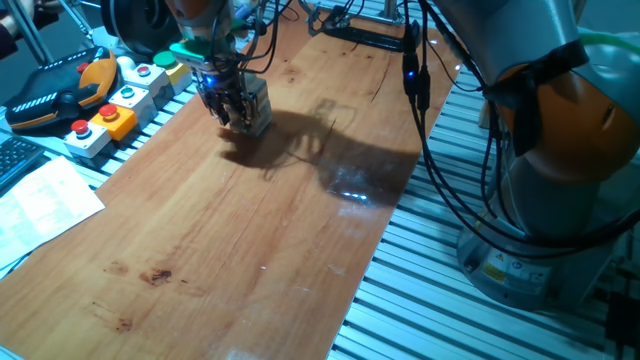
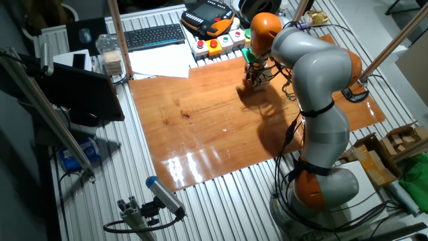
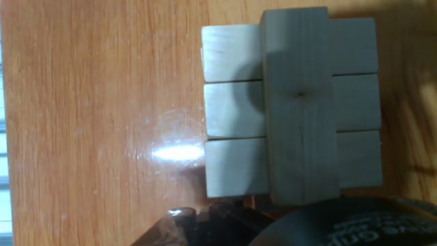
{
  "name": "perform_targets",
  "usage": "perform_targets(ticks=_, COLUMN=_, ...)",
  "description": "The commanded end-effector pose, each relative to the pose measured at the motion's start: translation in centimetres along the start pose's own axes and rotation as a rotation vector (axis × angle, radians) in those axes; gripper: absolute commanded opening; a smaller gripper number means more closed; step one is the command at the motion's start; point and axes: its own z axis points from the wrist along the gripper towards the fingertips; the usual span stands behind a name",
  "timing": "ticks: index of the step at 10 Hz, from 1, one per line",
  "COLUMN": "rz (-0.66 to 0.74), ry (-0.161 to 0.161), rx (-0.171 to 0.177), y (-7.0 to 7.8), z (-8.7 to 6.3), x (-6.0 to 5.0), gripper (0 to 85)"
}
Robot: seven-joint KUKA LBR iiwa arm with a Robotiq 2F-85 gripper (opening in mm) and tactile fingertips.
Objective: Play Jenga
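Pale unpainted Jenga tower [image 3: 293, 109] on glossy orange-brown wooden table [image 1: 250, 230]; grey button boxes [image 1: 110, 110] carry red, green buttons.

You see a silver-grey arm [image 2: 314, 73] with rounded orange joints, black cables running down its links. Its black gripper [image 1: 228, 108] sits under a green ring; a yellow label marks the base.

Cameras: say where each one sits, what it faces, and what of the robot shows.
One fixed view: low, by the table's end, facing the gripper at the Jenga; arm base at right.
Other fixed view: high, on the arm base's long side of the table; whole arm.
Hand view: straight down on the Jenga; finger edge below.
All share the Jenga.
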Motion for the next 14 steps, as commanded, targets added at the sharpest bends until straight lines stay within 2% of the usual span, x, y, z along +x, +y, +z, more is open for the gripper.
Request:
perform_targets(ticks=1, rz=0.0, ry=0.0, rx=0.0, y=-0.02, z=0.03, x=-0.01, gripper=56.0)
perform_targets(ticks=14, rz=0.007, ry=-0.018, rx=-0.008, y=-0.02, z=0.36, x=-0.11, gripper=55.0)
